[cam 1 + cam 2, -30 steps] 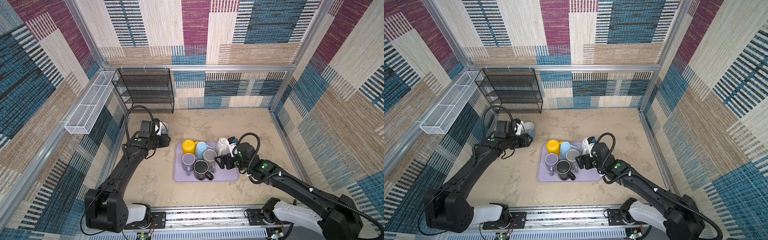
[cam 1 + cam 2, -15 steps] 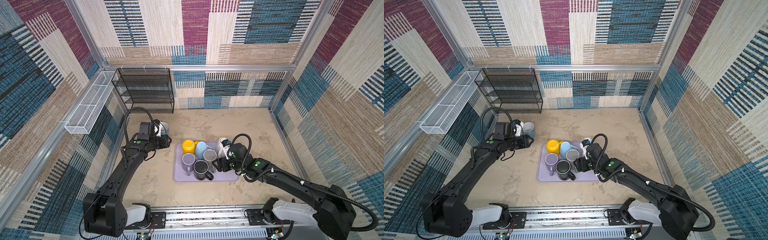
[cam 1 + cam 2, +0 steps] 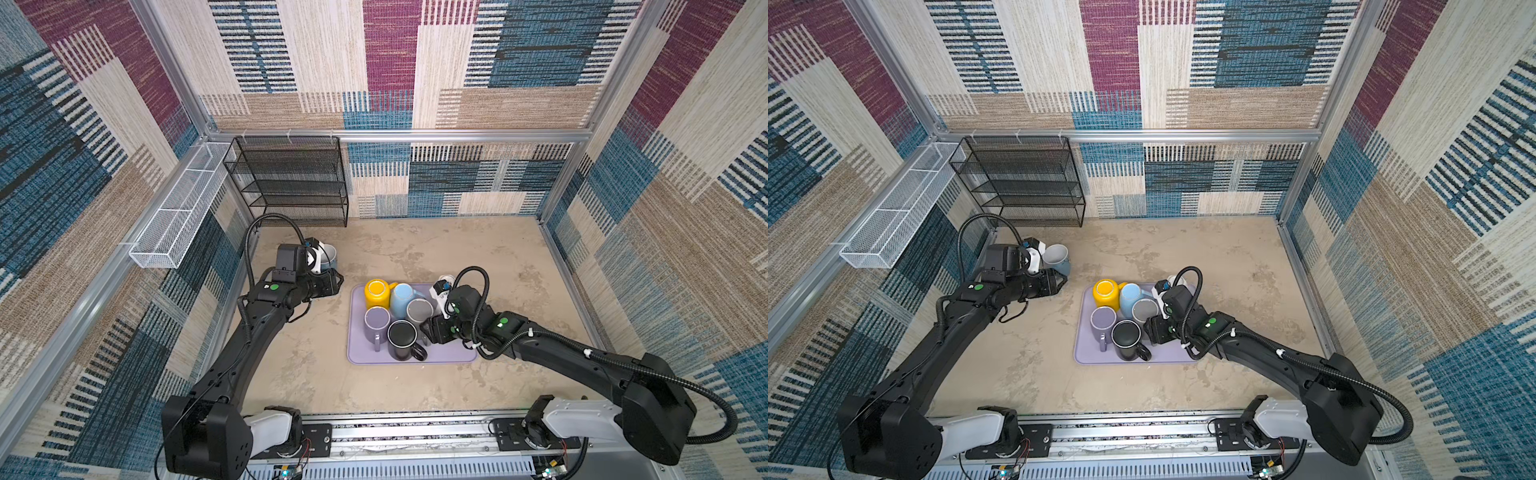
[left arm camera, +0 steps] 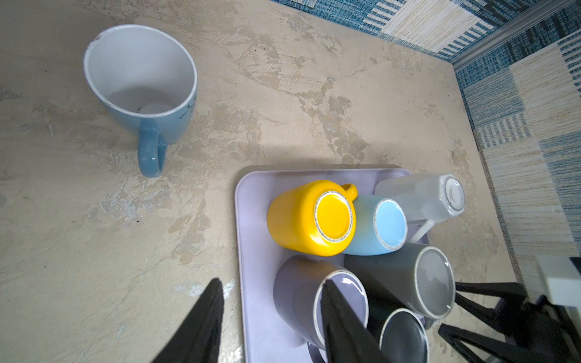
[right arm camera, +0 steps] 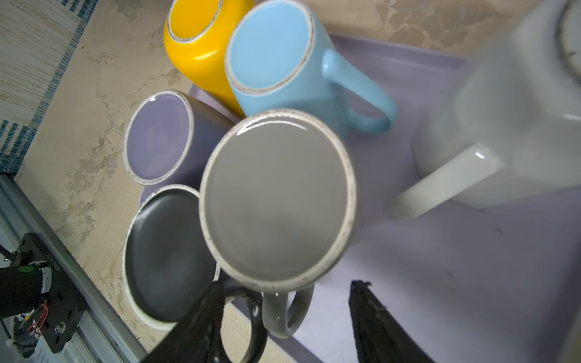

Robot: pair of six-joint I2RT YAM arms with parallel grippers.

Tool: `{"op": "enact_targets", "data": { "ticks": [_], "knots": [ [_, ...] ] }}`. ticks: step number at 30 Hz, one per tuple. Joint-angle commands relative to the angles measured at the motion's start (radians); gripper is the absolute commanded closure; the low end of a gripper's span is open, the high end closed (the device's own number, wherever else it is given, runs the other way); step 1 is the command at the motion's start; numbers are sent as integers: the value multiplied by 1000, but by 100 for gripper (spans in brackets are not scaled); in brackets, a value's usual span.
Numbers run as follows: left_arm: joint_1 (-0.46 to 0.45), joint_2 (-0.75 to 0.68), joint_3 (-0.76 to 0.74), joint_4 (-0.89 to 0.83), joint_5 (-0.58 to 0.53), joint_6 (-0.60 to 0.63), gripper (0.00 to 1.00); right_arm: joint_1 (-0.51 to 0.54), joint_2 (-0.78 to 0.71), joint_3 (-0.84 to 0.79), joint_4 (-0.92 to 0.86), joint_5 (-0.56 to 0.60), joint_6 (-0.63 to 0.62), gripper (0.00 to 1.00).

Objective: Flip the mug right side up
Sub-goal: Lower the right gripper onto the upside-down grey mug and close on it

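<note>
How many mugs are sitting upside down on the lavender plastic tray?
6. Along the far side of the tray: yellow ceramic mug, light blue mug, white mug. Nearer the robot: lavender mug, grey mug, black mug. None seems hidden.

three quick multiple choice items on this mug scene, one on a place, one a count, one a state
1. Where does the white-lined mug stand?
A on the tray
B on the table, off the tray
C held in the air

2. How many mugs are on the tray?
A four
B six
C eight

3. How does the grey mug stand?
A upright
B on its side
C upside down

Answers:
1 B, it sits on bare table beside the tray.
2 B, six upturned bases show on the tray in the left wrist view.
3 C, its flat base faces up.
</note>
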Motion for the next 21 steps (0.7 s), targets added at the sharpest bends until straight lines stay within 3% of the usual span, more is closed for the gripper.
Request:
{"op": "enact_targets", "data": {
  "ticks": [1,16,21],
  "knots": [
    [1,-4,2,1,12,-5,53,8,20,18,-15,20,17,36],
    [0,-15,-2,-7,12,-1,54,21,89,85,-127,164,67,54],
    [-1,-25,-1,-11,8,-1,55,21,102,108,-156,170,67,56]
  ]
}}
